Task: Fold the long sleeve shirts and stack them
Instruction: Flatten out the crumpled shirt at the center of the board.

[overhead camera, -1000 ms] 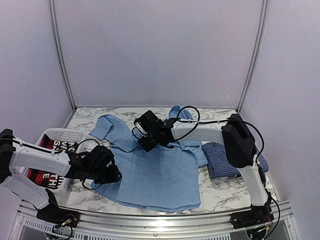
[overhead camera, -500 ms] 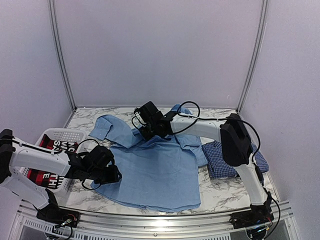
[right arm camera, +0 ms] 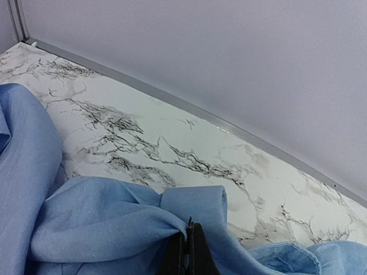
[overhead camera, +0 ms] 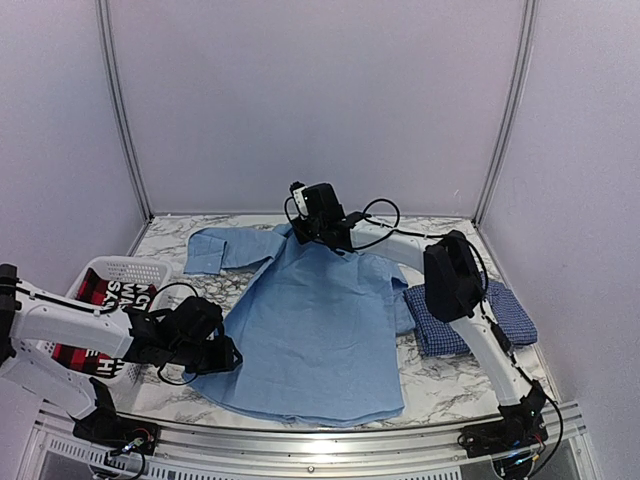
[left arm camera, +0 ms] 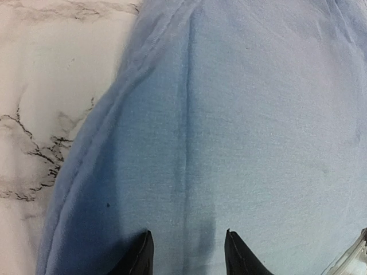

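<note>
White basket (overhead camera: pixel 132 266) holding red-black garment (overhead camera: pixel 80 352), right tool (right arm camera: pixel 188 234) clamping light blue shirt (overhead camera: pixel 320 320), left tool (left arm camera: pixel 186 252) spread

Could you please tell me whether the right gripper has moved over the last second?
Yes. The right gripper has moved farther from the arms, toward the back wall, pulling the light blue shirt with it.

The light blue shirt (overhead camera: pixel 320 330) is plain, the checked shirt (overhead camera: pixel 510 318) dark blue and white, the basket (overhead camera: pixel 130 268) white.

Partly hidden behind right arm (overhead camera: pixel 452 275): checked shirt (overhead camera: pixel 435 335); left end effector (left arm camera: pixel 186 253) fingers cut off by bottom edge.
</note>
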{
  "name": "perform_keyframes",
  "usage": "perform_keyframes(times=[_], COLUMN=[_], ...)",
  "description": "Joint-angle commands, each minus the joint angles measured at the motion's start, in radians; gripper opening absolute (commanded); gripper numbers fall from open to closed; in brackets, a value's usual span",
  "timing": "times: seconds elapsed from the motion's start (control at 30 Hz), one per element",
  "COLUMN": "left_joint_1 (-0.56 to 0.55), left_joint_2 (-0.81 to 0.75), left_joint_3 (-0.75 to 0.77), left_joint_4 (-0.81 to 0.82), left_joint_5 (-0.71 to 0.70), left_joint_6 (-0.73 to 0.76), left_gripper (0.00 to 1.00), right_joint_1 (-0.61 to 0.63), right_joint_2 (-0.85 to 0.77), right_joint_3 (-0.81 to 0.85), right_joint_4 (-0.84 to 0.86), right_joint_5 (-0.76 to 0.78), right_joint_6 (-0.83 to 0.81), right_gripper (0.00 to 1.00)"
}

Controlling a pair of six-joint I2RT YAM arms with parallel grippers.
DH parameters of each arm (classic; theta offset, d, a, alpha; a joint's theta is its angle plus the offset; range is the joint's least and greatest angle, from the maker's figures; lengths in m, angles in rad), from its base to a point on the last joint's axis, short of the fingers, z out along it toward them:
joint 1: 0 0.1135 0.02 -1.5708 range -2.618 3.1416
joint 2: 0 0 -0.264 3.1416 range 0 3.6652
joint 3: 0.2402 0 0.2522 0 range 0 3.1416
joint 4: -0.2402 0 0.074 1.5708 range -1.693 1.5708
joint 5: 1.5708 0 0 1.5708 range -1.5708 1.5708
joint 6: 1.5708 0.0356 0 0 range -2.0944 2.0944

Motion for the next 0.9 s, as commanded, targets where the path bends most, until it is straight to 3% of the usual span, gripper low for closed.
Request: perform_keyframes(times=[0.0,0.2,0.3,0.43,0.63,0.87], left_joint_1=[-0.025,-0.071,-0.095,-0.107,-0.078,0.122], left_joint_2=[0.003,-0.001,-0.01,-0.093,-0.196,-0.104], left_joint_3=[-0.054,-0.054,-0.057,-0.018,0.176,0.387], left_joint_4=[-0.159,-0.159,-0.161,-0.226,-0.346,-0.399], left_joint_5=[0.058,0.056,0.057,0.022,-0.085,-0.083], left_joint_6=[-0.017,-0.054,-0.083,-0.102,-0.051,0.115], left_gripper=[0.44,0.44,0.44,0.44,0.5,0.59], right_joint_1=[-0.004,0.0,0.005,0.011,0.035,0.058], right_joint_2=[0.037,-0.058,-0.149,-0.278,-0.437,-0.545], right_joint_3=[0.089,0.049,-0.044,-0.206,-0.467,-0.711], right_joint_4=[0.083,0.018,-0.017,-0.038,0.01,0.094], right_joint_5=[-0.072,-0.149,-0.178,-0.222,-0.281,-0.325], right_joint_6=[0.013,0.101,0.141,0.199,0.274,0.326], right_gripper=[0.05,0.55,0.67,0.72,0.72,0.71])
